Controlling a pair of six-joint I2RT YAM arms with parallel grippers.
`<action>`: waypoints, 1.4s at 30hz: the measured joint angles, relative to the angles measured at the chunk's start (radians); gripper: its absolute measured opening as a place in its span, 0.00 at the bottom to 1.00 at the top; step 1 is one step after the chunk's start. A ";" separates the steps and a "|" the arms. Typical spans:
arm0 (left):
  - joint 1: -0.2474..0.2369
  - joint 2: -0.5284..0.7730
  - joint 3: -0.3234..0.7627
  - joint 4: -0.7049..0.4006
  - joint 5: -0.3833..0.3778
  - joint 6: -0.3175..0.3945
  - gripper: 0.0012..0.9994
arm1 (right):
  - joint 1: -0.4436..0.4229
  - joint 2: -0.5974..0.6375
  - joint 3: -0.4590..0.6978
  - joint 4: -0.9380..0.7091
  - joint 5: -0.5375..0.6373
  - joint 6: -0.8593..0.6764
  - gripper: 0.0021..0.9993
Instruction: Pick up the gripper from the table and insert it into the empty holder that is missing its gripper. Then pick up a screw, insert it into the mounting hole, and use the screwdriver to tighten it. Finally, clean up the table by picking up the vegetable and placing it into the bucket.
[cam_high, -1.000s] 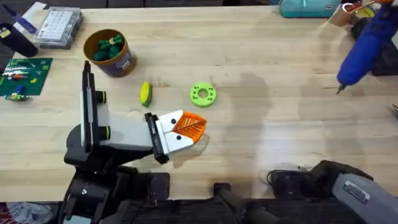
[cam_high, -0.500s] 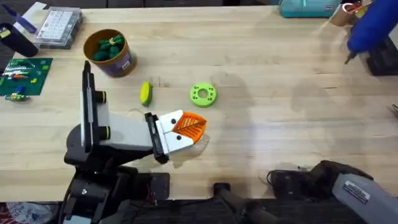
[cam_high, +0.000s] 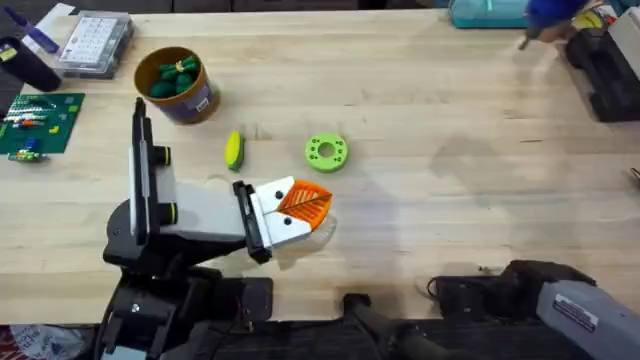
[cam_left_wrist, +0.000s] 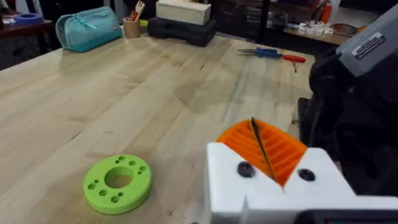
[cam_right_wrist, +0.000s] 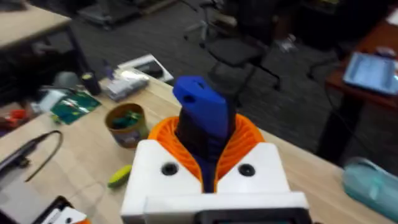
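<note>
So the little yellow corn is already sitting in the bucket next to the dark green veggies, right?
Not quite. The corn lies on the table, apart from the bucket, near the green ring. The bucket holds dark green toy vegetables. The overhead view shows this.

A yellow corn cob (cam_high: 233, 150) with a green end, a lime-green ring disc (cam_high: 326, 152), a ribbed orange fin (cam_high: 303, 202), a yellow-orange bucket (cam_high: 176, 84) banded dark blue, a pale wood-grain counter (cam_high: 420, 120).

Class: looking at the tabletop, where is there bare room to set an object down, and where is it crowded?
Free: the wide wood right of the green ring disc, up to the teal pouch. Crowded: the left side, around the bucket, corn and circuit board.
</note>
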 joint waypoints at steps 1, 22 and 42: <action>0.000 0.000 0.000 0.000 0.000 0.000 0.02 | 0.022 0.000 0.000 0.015 -0.006 0.007 0.05; 0.000 0.000 0.000 -0.001 0.000 0.000 0.02 | 0.459 0.105 0.002 0.282 -0.017 0.076 0.05; 0.000 0.000 0.000 -0.001 0.001 0.000 0.02 | 0.787 0.165 -0.001 0.405 0.036 0.087 0.05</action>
